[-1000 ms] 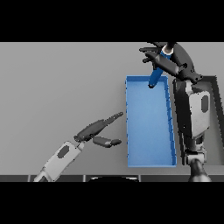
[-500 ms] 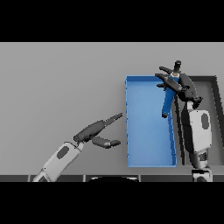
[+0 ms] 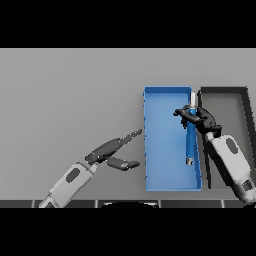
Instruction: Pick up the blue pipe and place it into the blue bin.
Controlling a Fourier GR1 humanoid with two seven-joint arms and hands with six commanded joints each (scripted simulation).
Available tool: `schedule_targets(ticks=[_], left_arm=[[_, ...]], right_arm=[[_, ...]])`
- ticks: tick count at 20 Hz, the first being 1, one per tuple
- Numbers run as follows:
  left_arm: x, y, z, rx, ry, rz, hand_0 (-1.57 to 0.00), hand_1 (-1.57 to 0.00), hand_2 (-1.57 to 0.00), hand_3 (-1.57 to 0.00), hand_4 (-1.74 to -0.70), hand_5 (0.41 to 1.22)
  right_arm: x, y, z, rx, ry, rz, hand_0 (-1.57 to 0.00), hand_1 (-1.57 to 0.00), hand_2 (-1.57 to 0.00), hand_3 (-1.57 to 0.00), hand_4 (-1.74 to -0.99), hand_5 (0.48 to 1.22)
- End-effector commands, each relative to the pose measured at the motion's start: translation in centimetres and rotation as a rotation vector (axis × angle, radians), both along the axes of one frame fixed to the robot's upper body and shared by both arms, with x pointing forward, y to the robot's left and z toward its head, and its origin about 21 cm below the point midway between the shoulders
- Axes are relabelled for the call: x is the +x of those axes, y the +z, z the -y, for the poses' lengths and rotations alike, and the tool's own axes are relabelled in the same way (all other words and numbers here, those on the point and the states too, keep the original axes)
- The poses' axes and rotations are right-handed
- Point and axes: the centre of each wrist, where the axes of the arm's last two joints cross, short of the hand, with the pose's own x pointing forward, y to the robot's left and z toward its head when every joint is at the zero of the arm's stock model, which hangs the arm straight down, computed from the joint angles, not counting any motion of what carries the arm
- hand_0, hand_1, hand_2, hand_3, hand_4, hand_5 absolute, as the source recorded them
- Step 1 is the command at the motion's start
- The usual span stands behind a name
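The blue pipe (image 3: 190, 141), a slim tube with pale ends, lies lengthwise along the right side of the blue bin (image 3: 163, 145). My right hand (image 3: 198, 119) is over its upper part with its fingers curled round the pipe. My left hand (image 3: 112, 148) hovers over the table just left of the bin, its fingers straight and the thumb spread, holding nothing.
A dark grey bin (image 3: 241, 111) stands right beside the blue bin, on its right. My right forearm crosses slantwise over that dark bin's near part.
My right hand has come down and towards me with the pipe, from the bin's far right corner into the bin. The pipe went from steeply tilted to lying lengthwise. The left hand stayed put.
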Motion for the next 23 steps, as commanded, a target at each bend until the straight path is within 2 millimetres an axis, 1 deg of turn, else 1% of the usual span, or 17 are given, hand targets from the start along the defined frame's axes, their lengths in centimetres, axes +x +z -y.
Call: schedule_targets(ticks=[1, 2, 3, 5, 6, 7, 8, 9, 10, 11, 14, 18, 20, 21, 23], left_arm=[[-0.2, 0.0, 0.0, -0.003, -0.003, 0.005, 0.0, 0.0, 0.0, 0.0, -0.83, 0.476], [0.1, -0.1, 0.0, 0.007, 0.004, -0.005, 0.0, 0.0, 0.0, 0.0, -0.83, 0.476], [0.0, -0.3, -0.1, 0.008, 0.003, -0.005, 0.0, 0.0, 0.0, 0.0, -0.83, 0.476], [-0.1, -0.2, -0.2, 0.001, 0.006, 0.0, 0.0, 0.0, 0.0, 0.0, -0.83, 0.477], [-0.1, -0.1, -0.1, -0.004, 0.005, -0.003, 0.0, 0.0, 0.0, 0.0, -0.83, 0.477], [0.0, -0.2, 0.0, 0.0, 0.007, -0.001, 0.0, 0.0, 0.0, 0.0, -0.83, 0.477], [0.1, -0.2, 0.0, 0.0, 0.012, -0.004, 0.0, 0.0, 0.0, 0.0, -0.83, 0.475], [0.0, -0.1, -0.3, -0.012, 0.004, 0.005, 0.0, 0.0, 0.0, 0.0, -0.83, 0.473], [0.0, -0.1, -0.3, -0.007, 0.009, 0.006, 0.0, 0.0, 0.0, 0.0, -0.83, 0.472], [0.0, -0.2, -0.3, -0.004, 0.008, 0.0, 0.0, 0.0, 0.0, 0.0, -0.83, 0.471], [-0.2, 0.0, -0.4, -0.007, 0.006, -0.001, 0.0, 0.0, 0.0, 0.0, -0.83, 0.471], [-0.2, 0.1, -0.3, 0.005, 0.006, 0.004, 0.0, 0.0, 0.0, 0.0, -0.83, 0.47], [-0.3, -0.1, -0.1, 0.014, 0.012, 0.006, 0.0, 0.0, 0.0, 0.0, -0.83, 0.472], [-0.3, 0.1, -0.3, 0.005, 0.008, 0.011, 0.0, 0.0, 0.0, 0.0, -0.83, 0.472], [-0.1, 0.8, -0.3, -0.003, 0.013, 0.022, 0.0, 0.0, 0.0, 0.0, -0.83, 0.474]], right_arm=[[-0.1, 0.1, 0.0, 0.013, -0.003, -0.036, -0.94, -0.88, -0.85, -0.52, -1.404, 1.159], [0.0, -0.1, -0.2, 0.013, -0.007, -0.069, -0.75, -0.71, -0.68, -0.41, -1.344, 1.172], [0.0, 0.0, -0.6, 0.015, 0.004, -0.089, -0.6, -0.57, -0.55, -0.33, -1.302, 1.182], [-0.4, 0.9, -0.7, -0.053, 0.107, -0.068, -0.38, -0.36, -0.35, -0.21, -1.234, 1.091], [-0.6, 0.8, -1.0, -0.105, 0.157, -0.026, -0.31, -0.29, -0.28, -0.17, -1.215, 1.044], [-0.5, 1.1, -1.1, -0.15, 0.182, -0.021, -0.25, -0.23, -0.22, -0.13, -1.204, 1.002], [-0.5, 1.0, -1.2, -0.172, 0.196, -0.026, -0.2, -0.18, -0.18, -0.11, -1.199, 0.967], [-0.5, 0.9, -1.3, -0.199, 0.208, -0.032, -0.16, -0.15, -0.14, -0.09, -1.196, 0.933], [-0.3, 0.9, -1.2, -0.21, 0.227, -0.039, -0.15, -0.12, -0.11, -0.07, -1.192, 0.907], [-0.4, 0.9, -1.5, -0.214, 0.233, -0.038, -0.12, -0.09, -0.09, -0.05, -1.189, 0.88], [-0.7, 0.9, -1.3, -0.229, 0.218, -0.045, -0.06, -0.05, -0.05, -0.03, -1.188, 0.818], [-0.5, 1.0, -1.5, -0.224, 0.212, -0.02, -0.03, -0.02, -0.02, -0.01, -1.176, 0.783], [-0.5, 1.1, -1.4, -0.245, 0.23, -0.016, -0.02, -0.01, -0.01, -0.01, -1.186, 0.772], [-0.4, 0.8, -1.6, -0.235, 0.224, -0.02, -0.02, -0.01, -0.01, -0.01, -1.186, 0.766], [-1.0, 0.9, -1.8, -0.23, 0.24, -0.018, -0.02, -0.01, -0.01, -0.01, -1.186, 0.769]])
